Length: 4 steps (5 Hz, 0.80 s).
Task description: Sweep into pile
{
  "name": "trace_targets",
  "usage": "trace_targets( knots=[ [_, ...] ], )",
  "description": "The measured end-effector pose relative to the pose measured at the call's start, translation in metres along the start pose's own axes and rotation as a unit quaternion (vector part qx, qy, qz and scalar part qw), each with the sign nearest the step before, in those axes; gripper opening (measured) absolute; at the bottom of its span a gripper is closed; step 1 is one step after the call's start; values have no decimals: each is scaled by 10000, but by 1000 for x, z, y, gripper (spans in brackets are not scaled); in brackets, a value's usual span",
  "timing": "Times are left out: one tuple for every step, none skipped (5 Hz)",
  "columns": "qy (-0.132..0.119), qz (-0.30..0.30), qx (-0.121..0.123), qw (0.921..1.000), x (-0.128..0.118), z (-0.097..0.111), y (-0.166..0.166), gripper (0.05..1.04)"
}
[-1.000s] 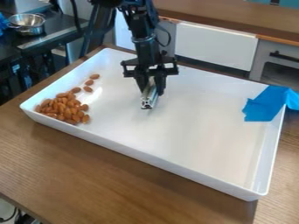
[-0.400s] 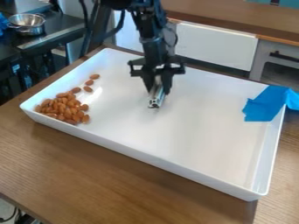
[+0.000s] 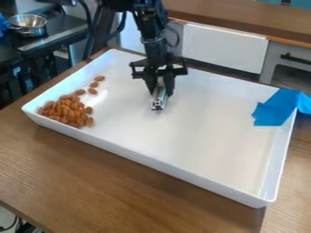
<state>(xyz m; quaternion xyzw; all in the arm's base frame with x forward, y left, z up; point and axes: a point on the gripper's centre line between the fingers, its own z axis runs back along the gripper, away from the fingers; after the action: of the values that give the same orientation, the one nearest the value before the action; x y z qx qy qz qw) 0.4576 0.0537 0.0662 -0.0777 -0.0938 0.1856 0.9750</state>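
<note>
Camera view: single arm over the white tray [image 3: 213, 132], which sits on the wooden bench [image 3: 121, 186]. Pincer [image 3: 159, 85] narrow, its fingers pinched around a metal bar [image 3: 159, 100]. Bar's lower end hangs at or just above the tray floor; from where I stand, contact cannot be told.

Almonds: main heap [image 3: 65, 110] in the near-left corner of the tray, as viewed. 3 stray almonds [image 3: 93, 85] trail off its far side toward the tray's left wall; another lies right beside the heap.

Key relation: all almonds lie to the view's left of pincer and bar, well apart from both. Bar's long axis slants down from the pincer toward the near side, leaning a little left. The strays are the nearer nuts, the heap farther off and closer to the near edge. Only 1 arm to consider.

Judgement: piling mostly done. Next stroke would want the bar beyond the strays, then drawn toward the near-left corner. Risk: coming in from the heap's side could scatter it.
</note>
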Motion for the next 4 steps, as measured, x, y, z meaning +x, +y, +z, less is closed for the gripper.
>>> trace_targets(
  knots=[
    [-77, 95, -10, 9999, 6, 3, 16, 382],
    [-98, 161, -30, 9998, 7, 1, 30, 382],
    [-140, 279, -48, 9995, 7, -1, 39, 382],
    [-350, 1134, -68, 9929, 11, -1, 46, 382]
  ],
)
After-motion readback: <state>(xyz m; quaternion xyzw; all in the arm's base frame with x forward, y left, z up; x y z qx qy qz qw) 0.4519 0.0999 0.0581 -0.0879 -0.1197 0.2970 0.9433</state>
